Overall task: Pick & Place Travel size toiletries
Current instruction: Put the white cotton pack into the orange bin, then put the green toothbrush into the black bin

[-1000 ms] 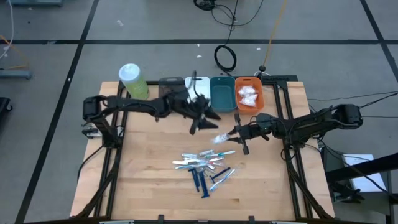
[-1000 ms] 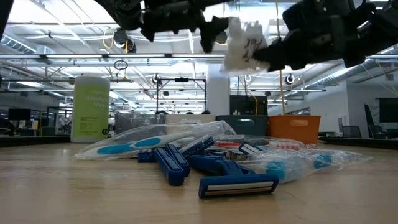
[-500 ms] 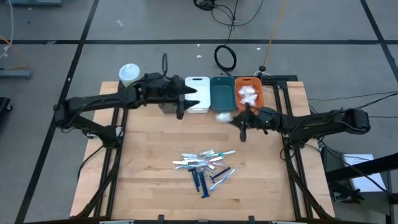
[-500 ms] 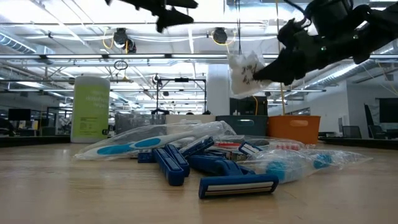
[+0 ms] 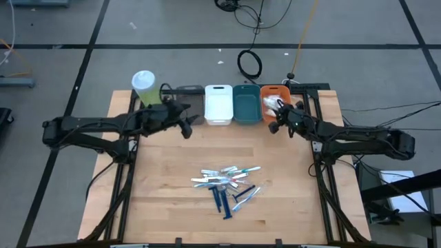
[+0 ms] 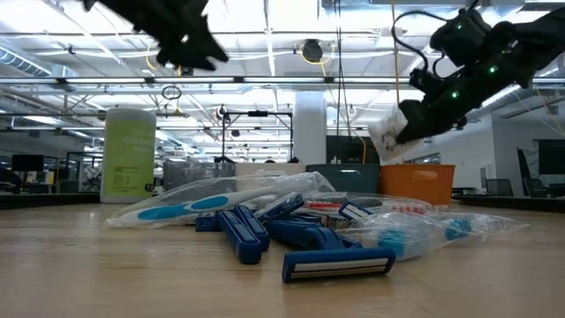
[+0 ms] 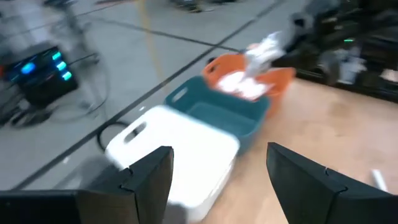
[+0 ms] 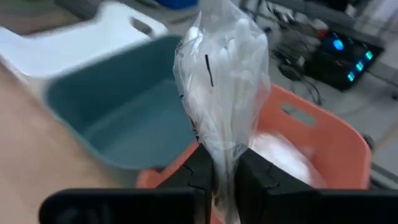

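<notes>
A pile of toiletries (image 5: 231, 182), blue razors and bagged toothbrushes, lies at mid-table and also shows in the low view (image 6: 300, 221). My right gripper (image 8: 227, 177) is shut on a white crinkly pouch (image 8: 224, 87) at the near edge of the orange bin (image 5: 284, 110), which has more white pouches inside. In the low view the pouch (image 6: 388, 137) hangs in the air. My left gripper (image 7: 217, 180) is open and empty, in front of the grey bin (image 5: 189, 93), left of the white bin (image 5: 218, 103). My right gripper pinches one end of the pouch between its two fingers (image 8: 202, 168). The pouch stands out beyond the fingertips toward the orange bin. It is lifted clear of the table and the bin.
Grey, white, teal (image 5: 246, 103) and orange bins stand in a row along the table's far edge. A pale-green cylinder with a white lid (image 5: 145, 86) stands at the far left. Bare wood lies around the pile.
My right gripper has carried the pouch from mid-table toward the far edge, up to the orange bin. My left gripper has drawn back toward the table's left, from the middle to in front of the grey bin.
</notes>
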### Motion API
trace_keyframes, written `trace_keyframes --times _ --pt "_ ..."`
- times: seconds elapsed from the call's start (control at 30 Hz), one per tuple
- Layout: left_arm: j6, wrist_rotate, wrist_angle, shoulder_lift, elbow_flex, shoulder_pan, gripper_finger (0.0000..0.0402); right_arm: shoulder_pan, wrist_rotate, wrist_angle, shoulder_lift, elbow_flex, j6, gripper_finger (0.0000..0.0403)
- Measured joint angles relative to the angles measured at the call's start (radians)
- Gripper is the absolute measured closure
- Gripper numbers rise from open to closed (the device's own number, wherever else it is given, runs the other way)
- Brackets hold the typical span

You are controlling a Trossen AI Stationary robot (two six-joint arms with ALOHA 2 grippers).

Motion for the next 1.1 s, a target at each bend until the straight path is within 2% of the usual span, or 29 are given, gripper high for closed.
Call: trace_keyframes --times 0.17,0.3,0.4,0.5,0.87,1.1 --pt "-0.104 -0.046 0.003 -0.089 -0.118 0.001 0.0146 -0.078 0.002 -0.042 0.017 0.000 0.032 0.0370" --pt "-0.130 -0.046 0.003 -0.114 -0.151 0.001 0.0147 -0.123 0.003 -0.044 0.028 0.000 0.040 0.0374" --pt "-0.132 -0.044 -0.002 -0.112 -0.153 0.001 0.0147 -0.145 0.023 -0.044 0.034 0.000 0.048 0.0363" --pt "-0.132 -0.039 0.000 -0.103 -0.153 0.001 0.0147 -0.151 0.072 -0.056 0.035 0.000 0.067 0.0334" --pt "-0.137 -0.036 -0.002 -0.088 -0.153 0.001 0.0147 -0.151 0.074 -0.059 0.035 0.000 0.066 0.0185" --pt "-0.140 -0.036 -0.002 -0.088 -0.153 0.001 0.0147 -0.146 0.071 0.023 0.035 0.000 0.061 0.0127"
